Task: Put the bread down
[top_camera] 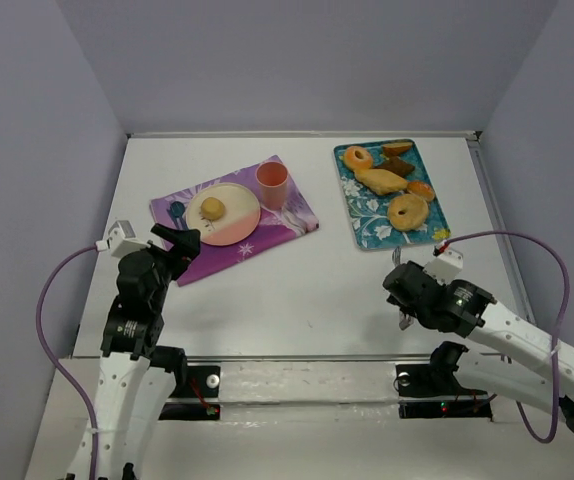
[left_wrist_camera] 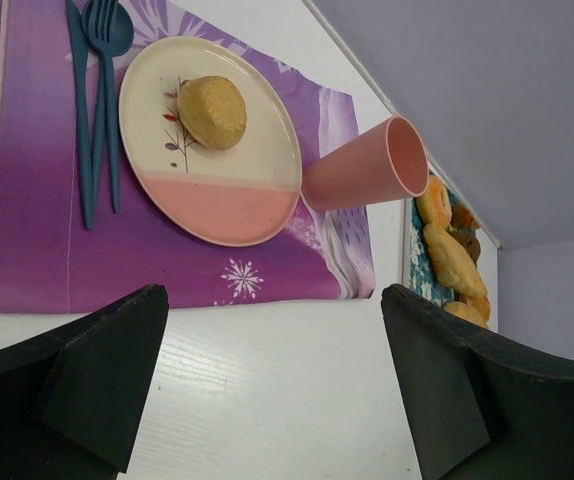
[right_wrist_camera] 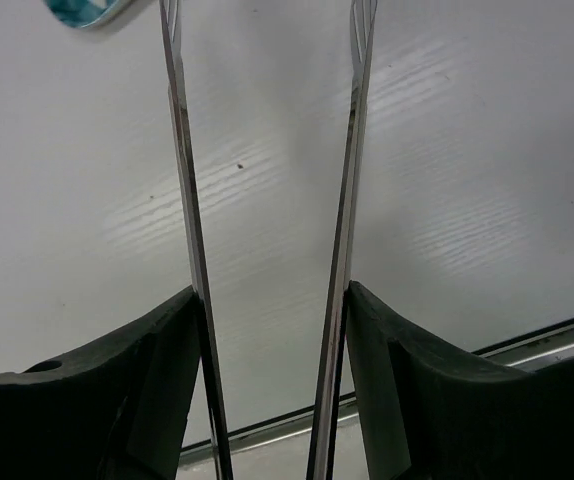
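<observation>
bread (left_wrist_camera: 212,110) on plate (left_wrist_camera: 217,200), beyond empty spread left claw (left_wrist_camera: 272,385)

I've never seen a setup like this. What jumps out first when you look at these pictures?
Probably the purple placemat at back left, set like a tiny meal: a small golden bun sits on a cream-and-pink plate, with an orange cup beside it and blue cutlery on the plate's other side. At back right, a blue floral tray holds ring donuts and other pastries. Nearer the camera, the right gripper holds metal tongs over bare table.
</observation>
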{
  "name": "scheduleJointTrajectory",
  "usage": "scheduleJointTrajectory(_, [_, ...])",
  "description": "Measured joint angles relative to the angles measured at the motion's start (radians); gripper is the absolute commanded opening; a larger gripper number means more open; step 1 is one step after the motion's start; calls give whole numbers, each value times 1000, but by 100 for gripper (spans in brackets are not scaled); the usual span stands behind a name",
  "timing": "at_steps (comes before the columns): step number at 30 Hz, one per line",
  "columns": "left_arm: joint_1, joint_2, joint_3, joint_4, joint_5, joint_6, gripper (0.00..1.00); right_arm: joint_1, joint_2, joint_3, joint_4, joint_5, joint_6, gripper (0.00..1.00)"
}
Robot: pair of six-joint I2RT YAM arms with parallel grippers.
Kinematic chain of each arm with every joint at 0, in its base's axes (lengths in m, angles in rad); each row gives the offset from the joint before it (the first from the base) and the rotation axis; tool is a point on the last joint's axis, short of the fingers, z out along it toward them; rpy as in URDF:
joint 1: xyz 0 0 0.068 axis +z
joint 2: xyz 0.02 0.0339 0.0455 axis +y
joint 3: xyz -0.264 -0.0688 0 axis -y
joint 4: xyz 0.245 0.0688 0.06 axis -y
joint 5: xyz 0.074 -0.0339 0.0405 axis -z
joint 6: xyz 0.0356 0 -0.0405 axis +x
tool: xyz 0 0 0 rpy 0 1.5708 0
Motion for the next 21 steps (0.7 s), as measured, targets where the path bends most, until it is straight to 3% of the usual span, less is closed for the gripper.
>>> scheduleJointTrajectory(6, [0, 11, -20, 24, 13, 0, 99, 0, 79, -52, -62, 16, 161, 63])
scheduleJointTrajectory(8, [0, 15, -21, 25, 15, 0, 99, 0, 103, -60, -66, 16, 183, 69])
scheduleJointTrajectory(9, [0, 16, -21, 26, 16, 0, 99, 0, 122, -62, -67, 17, 193, 73])
scheduleJointTrajectory(10, [0, 16, -21, 28, 17, 0, 99, 0, 143, -62, -64, 16, 197, 85])
scheduleJointTrajectory(12, [0, 15, -22, 32, 16, 0, 99, 0, 174, -62, -51, 15, 202, 98])
scheduleJointTrajectory(21, [0, 3, -23, 31, 16, 0, 99, 0, 303, -6, -18, 17, 156, 100])
